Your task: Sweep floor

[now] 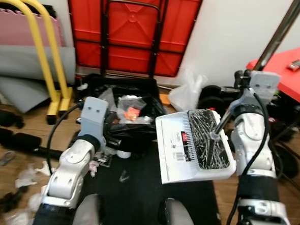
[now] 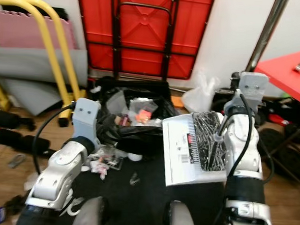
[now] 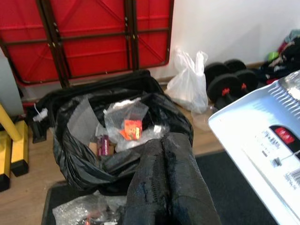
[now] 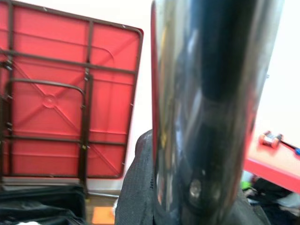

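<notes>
A folded red table (image 1: 132, 27) leans against the white wall (image 1: 231, 31). A yellow metal frame (image 1: 39, 44) stands on the wooden floor (image 1: 14, 173), beside pink foam mats (image 1: 20, 28); a black mat (image 1: 140, 193) lies in front

Both silver arms reach forward, bent at the elbow. The left pincer (image 3: 164, 183) is extended with its two black fingers pressed together. The right pincer (image 4: 187, 201) is clamped around a shiny metal pole (image 4: 211, 93).
</notes>
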Tool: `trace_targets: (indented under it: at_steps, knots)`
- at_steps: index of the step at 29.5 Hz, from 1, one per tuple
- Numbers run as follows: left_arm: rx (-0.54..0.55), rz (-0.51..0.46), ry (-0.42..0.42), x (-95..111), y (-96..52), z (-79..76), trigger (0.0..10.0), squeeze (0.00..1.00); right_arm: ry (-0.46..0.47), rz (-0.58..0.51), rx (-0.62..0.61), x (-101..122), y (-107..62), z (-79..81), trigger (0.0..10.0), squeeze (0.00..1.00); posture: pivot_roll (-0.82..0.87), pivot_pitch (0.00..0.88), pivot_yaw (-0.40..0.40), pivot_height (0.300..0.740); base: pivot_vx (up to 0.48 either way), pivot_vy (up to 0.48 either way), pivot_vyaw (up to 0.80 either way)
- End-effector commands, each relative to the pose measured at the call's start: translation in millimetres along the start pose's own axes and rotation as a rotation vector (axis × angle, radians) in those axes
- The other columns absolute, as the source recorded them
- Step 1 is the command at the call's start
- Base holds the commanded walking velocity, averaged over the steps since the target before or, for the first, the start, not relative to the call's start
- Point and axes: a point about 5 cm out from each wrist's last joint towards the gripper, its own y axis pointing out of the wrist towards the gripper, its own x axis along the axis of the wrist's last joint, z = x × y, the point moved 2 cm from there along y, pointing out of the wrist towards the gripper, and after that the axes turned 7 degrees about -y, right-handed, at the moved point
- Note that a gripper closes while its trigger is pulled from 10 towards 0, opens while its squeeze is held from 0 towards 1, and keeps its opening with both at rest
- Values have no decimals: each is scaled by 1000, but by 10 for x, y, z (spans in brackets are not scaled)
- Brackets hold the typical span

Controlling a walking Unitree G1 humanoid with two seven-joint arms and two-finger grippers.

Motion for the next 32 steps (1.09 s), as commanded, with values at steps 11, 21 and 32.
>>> trace_targets:
  at_steps: [11, 21, 32]
  knots:
    - [-23, 15, 16, -2, -14, -30, 10000, 0, -39, -122, -93, 230, 219, -233, 10000, 0, -127, 101, -128, 545, 0, 0, 0]
    - [-73, 18, -10, 16, -107, -88, 10000, 0, 7, -145, -175, 305, 387, -430, 10000, 0, -99, 152, -118, 510, 0, 0, 0]
    - [-119, 33, -70, 36, -327, -119, 10000, 0, 62, -129, -221, 270, 463, -466, 10000, 0, -77, 262, -101, 465, 0, 0, 0]
